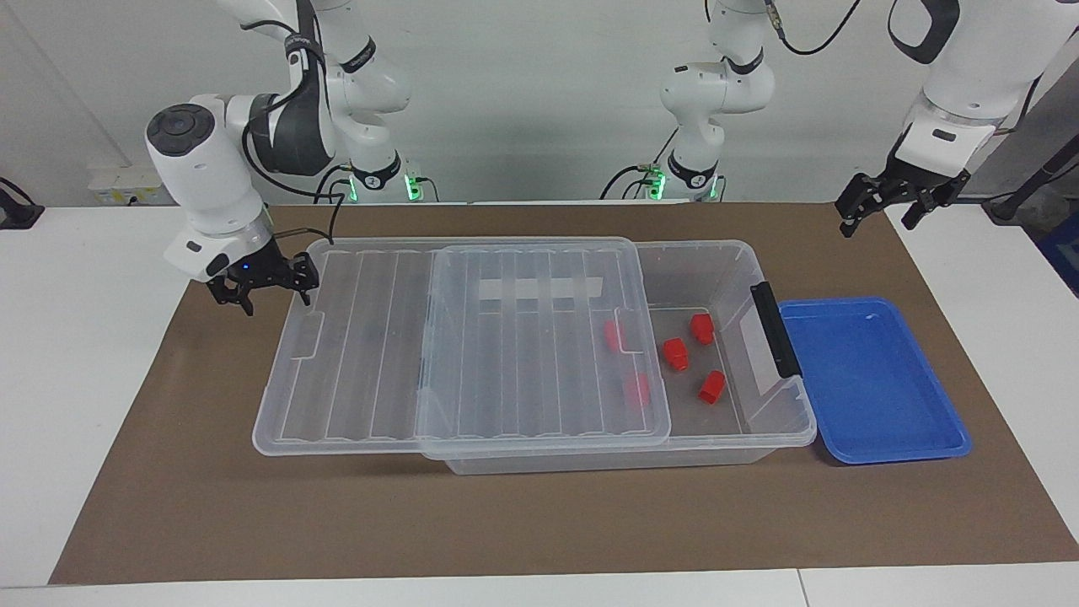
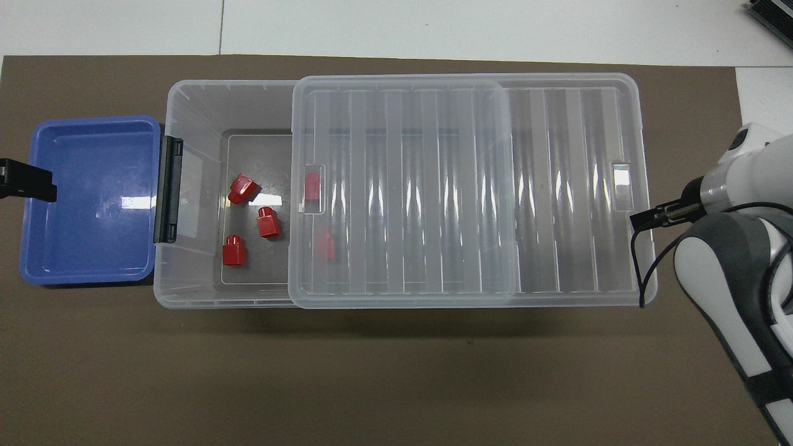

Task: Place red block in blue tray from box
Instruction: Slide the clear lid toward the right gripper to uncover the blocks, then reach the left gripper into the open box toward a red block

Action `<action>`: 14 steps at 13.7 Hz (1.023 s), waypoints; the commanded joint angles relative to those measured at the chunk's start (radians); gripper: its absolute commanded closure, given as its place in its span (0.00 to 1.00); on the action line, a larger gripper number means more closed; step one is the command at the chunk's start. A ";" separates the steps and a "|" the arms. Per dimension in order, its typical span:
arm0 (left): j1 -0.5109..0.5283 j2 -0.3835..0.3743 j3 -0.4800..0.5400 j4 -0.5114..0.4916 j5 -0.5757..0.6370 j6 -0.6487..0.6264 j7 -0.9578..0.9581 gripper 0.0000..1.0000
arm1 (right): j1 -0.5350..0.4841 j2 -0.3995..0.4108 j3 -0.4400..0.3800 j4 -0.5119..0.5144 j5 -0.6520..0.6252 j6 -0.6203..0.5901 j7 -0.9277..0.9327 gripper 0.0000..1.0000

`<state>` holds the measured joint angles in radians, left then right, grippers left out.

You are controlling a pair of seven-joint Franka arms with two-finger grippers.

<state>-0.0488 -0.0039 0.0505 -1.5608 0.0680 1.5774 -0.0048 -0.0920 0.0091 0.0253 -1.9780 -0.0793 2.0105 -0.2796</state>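
The clear box point(image 1: 725, 270) stands mid-table. Its ribbed lid point(image 1: 539, 354) is slid toward the right arm's end, so the end by the black clip handle point(image 1: 775, 329) is uncovered. Three red blocks lie in the uncovered part point(image 1: 701, 329) point(image 1: 675, 354) point(image 1: 712, 386). Two more show through the lid point(image 1: 613, 335) point(image 1: 638, 389). The blue tray point(image 1: 868, 379) sits empty beside the handle end. My right gripper point(image 1: 270, 291) is open and empty at the lid's overhanging end. My left gripper point(image 1: 881, 215) is open and empty, raised over the mat near the tray.
A brown mat point(image 1: 539, 523) covers the table under the box and tray. In the overhead view the box point(image 2: 186, 99), lid point(image 2: 403, 186) and tray point(image 2: 93, 198) lie in one row, with the left gripper point(image 2: 25, 179) over the tray's outer rim.
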 commanded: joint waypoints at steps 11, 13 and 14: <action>-0.077 -0.042 -0.040 -0.047 -0.026 0.095 -0.236 0.00 | -0.011 -0.028 0.013 0.008 0.004 0.017 0.089 0.00; -0.126 -0.045 -0.038 -0.088 -0.112 0.197 -0.546 0.00 | 0.006 -0.037 0.019 0.027 0.004 0.001 0.160 0.00; -0.155 -0.059 -0.038 -0.135 -0.111 0.232 -0.587 0.00 | 0.014 -0.049 0.021 0.027 0.006 -0.010 0.201 0.00</action>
<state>-0.1545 -0.0186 -0.0010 -1.5933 -0.0160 1.7251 -0.4575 -0.0895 -0.0119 0.0364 -1.9534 -0.0784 2.0196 -0.1483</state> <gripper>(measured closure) 0.000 0.000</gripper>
